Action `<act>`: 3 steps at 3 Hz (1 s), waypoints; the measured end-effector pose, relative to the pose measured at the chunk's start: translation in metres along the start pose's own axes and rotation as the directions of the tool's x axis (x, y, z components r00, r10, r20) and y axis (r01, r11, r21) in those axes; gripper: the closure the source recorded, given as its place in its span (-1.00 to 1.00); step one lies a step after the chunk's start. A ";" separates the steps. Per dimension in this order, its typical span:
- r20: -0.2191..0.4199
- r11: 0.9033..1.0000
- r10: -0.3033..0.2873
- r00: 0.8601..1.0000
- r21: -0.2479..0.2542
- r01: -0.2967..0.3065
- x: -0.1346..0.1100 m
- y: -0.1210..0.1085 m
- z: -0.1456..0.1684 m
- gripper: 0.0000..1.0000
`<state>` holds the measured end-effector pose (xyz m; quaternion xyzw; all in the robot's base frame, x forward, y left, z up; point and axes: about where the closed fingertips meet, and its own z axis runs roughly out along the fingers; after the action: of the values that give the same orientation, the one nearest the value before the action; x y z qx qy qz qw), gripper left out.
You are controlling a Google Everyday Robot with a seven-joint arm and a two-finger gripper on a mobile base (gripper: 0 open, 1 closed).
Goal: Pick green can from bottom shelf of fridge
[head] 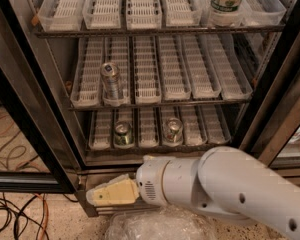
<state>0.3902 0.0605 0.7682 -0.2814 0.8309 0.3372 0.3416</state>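
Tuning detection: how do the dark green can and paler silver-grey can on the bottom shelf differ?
Colour: the small dark green can has green sides, the paler silver-grey can grey. Lane: green can second from left, grey can fourth. Both upright, silver-topped, on the white slatted bottom shelf. Cream gripper below the shelf, nearer green can.
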 end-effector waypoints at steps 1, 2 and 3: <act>0.045 1.000 0.011 0.999 -0.002 -0.011 -0.018 0.023 0.019 -1.00; 0.045 1.000 0.010 0.999 -0.002 -0.010 -0.018 0.023 0.019 -1.00; 0.077 0.999 0.016 0.997 0.043 -0.020 -0.021 0.013 0.026 -1.00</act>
<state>0.4034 0.0930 0.7745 -0.2533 0.8269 0.3327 0.3761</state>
